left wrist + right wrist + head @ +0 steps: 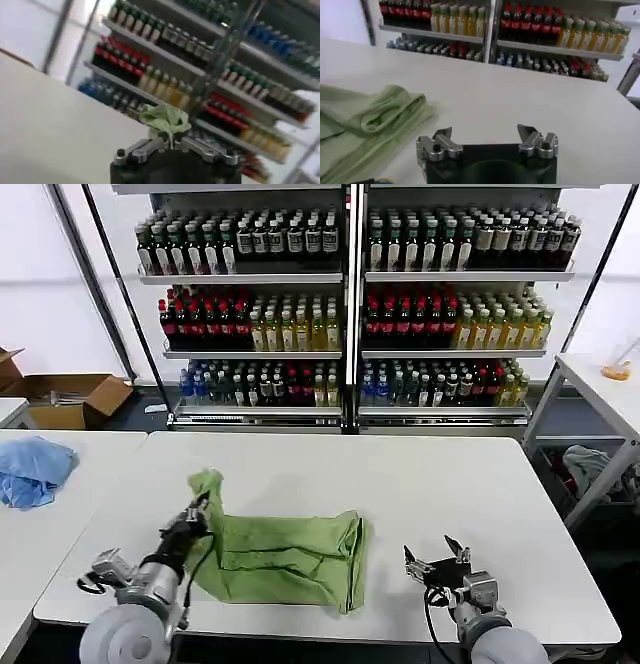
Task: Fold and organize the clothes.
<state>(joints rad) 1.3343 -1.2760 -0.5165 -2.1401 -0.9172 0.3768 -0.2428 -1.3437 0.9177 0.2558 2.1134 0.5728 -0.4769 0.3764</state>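
The light green shirt (285, 559) lies folded lengthwise on the white table (420, 484), near the front edge. My left gripper (196, 516) is shut on its left corner and holds that corner raised above the table. In the left wrist view a bunch of green shirt fabric (165, 119) sticks out from between the closed left gripper (171, 143). My right gripper (438, 556) stands open just right of the shirt, low over the table, with nothing in it. The right wrist view shows the right gripper (485, 136) with its jaws wide apart and the shirt's folded edge (380, 112) beside it.
A light blue cloth heap (32, 469) rests on the neighbouring table to the left. Shelves of bottles (350, 294) stand behind the table. A cardboard box (70, 397) sits on the floor at the back left. Another table with cloth under it (595, 459) stands at the right.
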